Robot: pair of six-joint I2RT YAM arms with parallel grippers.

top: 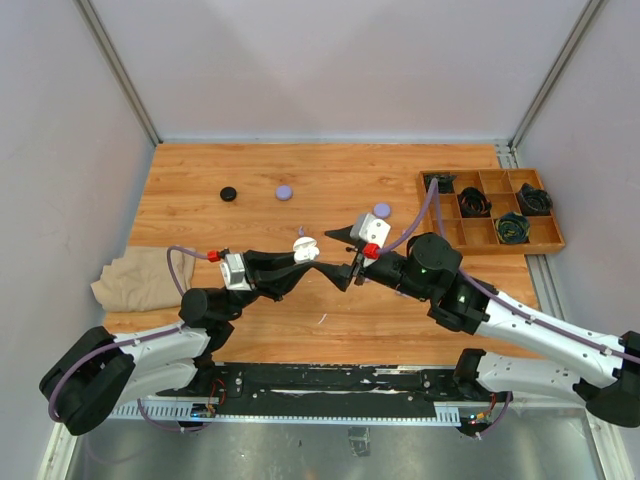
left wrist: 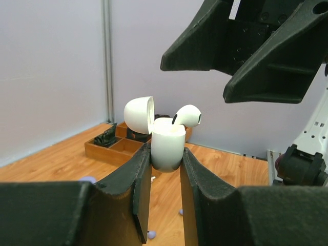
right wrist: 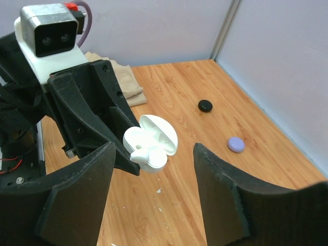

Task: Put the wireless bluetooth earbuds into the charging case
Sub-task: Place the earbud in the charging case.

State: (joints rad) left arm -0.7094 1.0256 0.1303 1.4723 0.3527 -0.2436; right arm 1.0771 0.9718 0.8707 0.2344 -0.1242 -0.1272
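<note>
The step in hand is seating a white earbud [left wrist: 188,115] in the case [left wrist: 166,146]. The left gripper [left wrist: 165,159] pinches the white case by its lower body and holds it up off the table [right wrist: 205,169], lid [left wrist: 138,115] flipped open. The earbud sits tilted in the mouth, its head proud of the rim. The right gripper [right wrist: 154,148] hangs close by, jaws spread, nothing between them. Next, I judge, the earbud needs a gentle push straight down until it drops flush, with the case kept steady. Whether the second socket is filled cannot be told, since the left wrist view hides the case's inside. Small lavender bits [left wrist: 151,234] on the table are round discs.
</note>
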